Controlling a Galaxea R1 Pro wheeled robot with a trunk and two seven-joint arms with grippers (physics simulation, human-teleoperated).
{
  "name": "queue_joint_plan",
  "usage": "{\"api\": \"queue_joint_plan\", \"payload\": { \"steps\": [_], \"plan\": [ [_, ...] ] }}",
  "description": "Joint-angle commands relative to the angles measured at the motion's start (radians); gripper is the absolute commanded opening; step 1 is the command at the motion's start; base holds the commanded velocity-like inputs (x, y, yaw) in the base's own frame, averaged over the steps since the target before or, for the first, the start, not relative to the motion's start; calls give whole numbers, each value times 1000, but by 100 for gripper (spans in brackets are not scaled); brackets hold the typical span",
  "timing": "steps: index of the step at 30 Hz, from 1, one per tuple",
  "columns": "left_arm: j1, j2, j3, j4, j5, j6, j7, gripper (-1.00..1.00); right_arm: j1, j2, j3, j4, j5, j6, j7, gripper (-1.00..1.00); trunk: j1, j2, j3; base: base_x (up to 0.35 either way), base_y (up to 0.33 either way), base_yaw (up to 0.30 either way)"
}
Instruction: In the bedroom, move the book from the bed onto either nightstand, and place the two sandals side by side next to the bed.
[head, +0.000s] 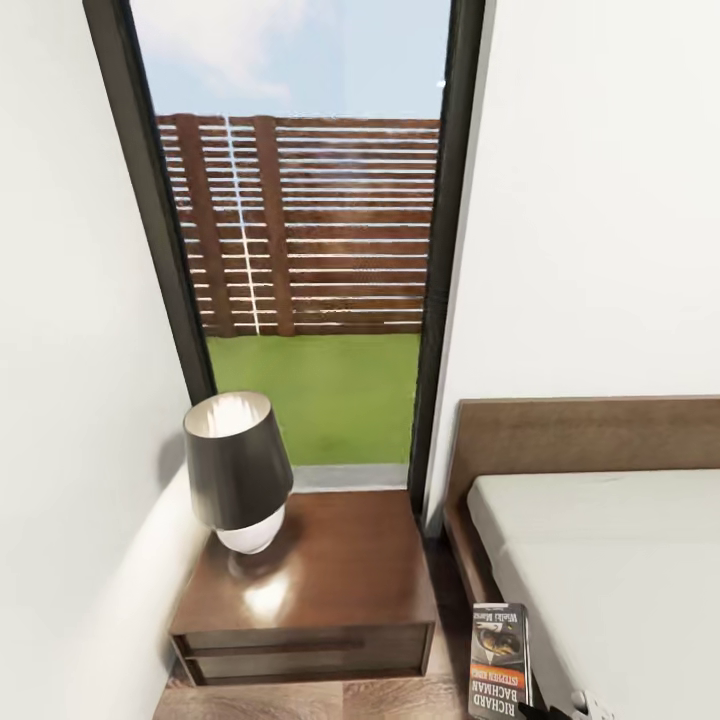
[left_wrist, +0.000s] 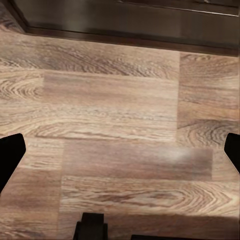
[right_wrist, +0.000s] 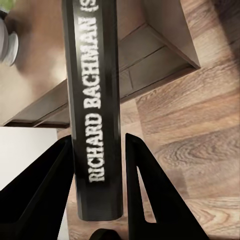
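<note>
Book held near the nightstand

The right tool (right_wrist: 97, 165) pinches the book (right_wrist: 94, 100) by its spine, keeping it upright beside the bed (head: 600, 560), near the nightstand (head: 330, 570) with its lamp (head: 237, 470); the left tool (left_wrist: 120, 155) hangs spread over the floor (left_wrist: 120, 100).

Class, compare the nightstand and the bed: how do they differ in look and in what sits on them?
The nightstand has a glossy dark-wood top; the bed has a matte, pale mattress. The nightstand carries a lamp; the visible part of the bed carries nothing. The nightstand stands under the window, the bed against the white wall. Both have dark brown wood.
</note>
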Motion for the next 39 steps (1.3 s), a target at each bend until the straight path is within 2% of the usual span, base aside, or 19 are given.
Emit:
{"api": "queue_joint_plan", "payload": {
  "steps": [1, 11, 39],
  "plan": [
    [-1, 0, -8, 1, 11, -3, -5, 100, -1, 0, -5, 0, -6, 11, 3, -100, 0, -1, -1, 158, 0, 0],
    [-1, 0, -8, 2, 10, -3, -5, 100, -1, 0, -5, 0, -6, 11, 3, -100, 0, -1, -1, 70, 0, 0],
    [-1, 0, -8, 1, 10, -3, -5, 100, -1, 0, -5, 0, -6, 11, 3, -100, 0, -1, -1, 244, 0, 0]
  ]
}}
